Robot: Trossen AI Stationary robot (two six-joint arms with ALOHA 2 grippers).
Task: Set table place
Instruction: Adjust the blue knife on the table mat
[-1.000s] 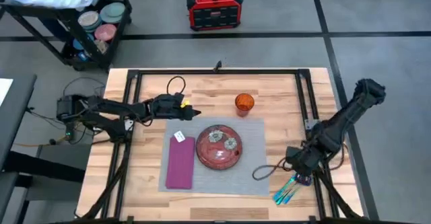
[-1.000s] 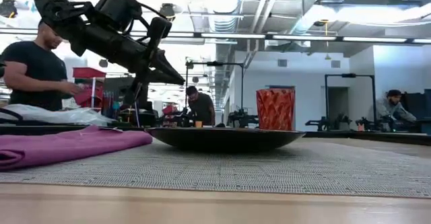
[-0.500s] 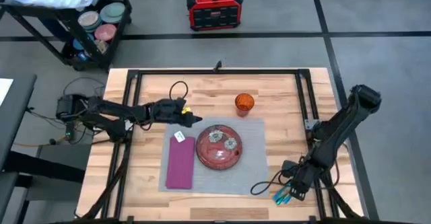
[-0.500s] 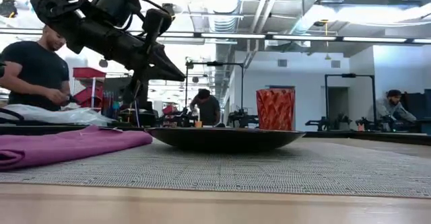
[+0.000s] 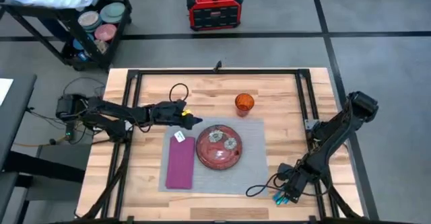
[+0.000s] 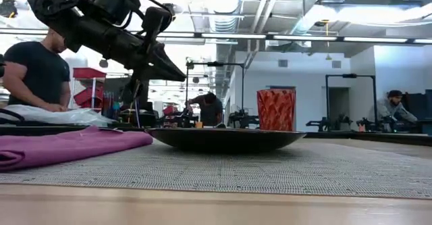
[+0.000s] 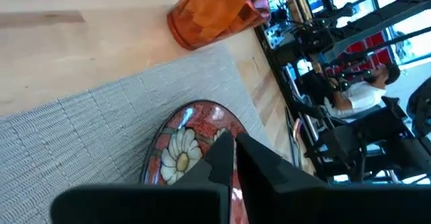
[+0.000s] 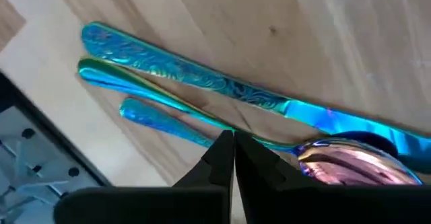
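Near the table [image 5: 155,180] edge, right claw [image 5: 285,196] over cutlery [image 5: 283,197]

A robotics lab: exposed ceiling ducts [image 6: 270,9], equipment rigs [image 6: 344,100], people at benches.

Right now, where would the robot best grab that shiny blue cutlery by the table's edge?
Probably by the slim handles, from straight above: the cutlery lies flat and bundled on the table, and the right gripper hangs over it, fingers closed.
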